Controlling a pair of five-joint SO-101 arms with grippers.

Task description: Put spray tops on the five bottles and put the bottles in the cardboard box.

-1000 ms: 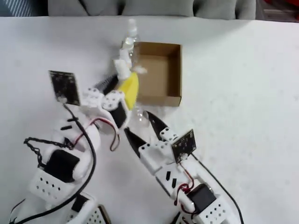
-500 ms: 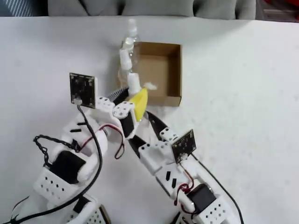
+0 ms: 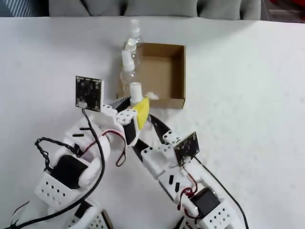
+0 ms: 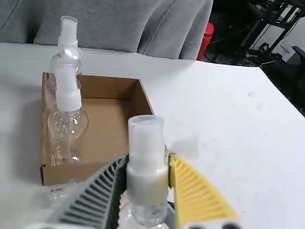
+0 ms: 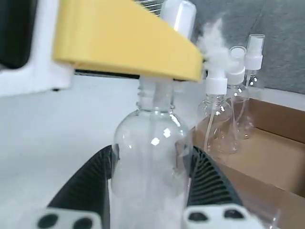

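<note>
My left gripper [image 4: 147,162], with one grey and one yellow finger, is shut on a white spray top [image 4: 146,143]. The top sits right over the neck of a clear bottle [image 5: 150,152], which my right gripper [image 5: 151,156] holds upright, its black fingers shut on the bottle's body. In the high view both grippers meet just in front of the cardboard box [image 3: 164,71]; the spray top [image 3: 136,90] stands above the yellow finger [image 3: 142,109]. Capped bottles [image 4: 66,119] stand along the box's left wall.
Another capped bottle [image 3: 134,29] stands at the box's far left corner; whether it is inside I cannot tell. Grey cushions [image 4: 119,24] lie beyond the table's far edge. Bare white table [image 3: 248,95] stretches right of the box.
My left gripper has swung with the spray top from beside the box's left wall back to the bottle in my right gripper. The right arm has barely moved.
</note>
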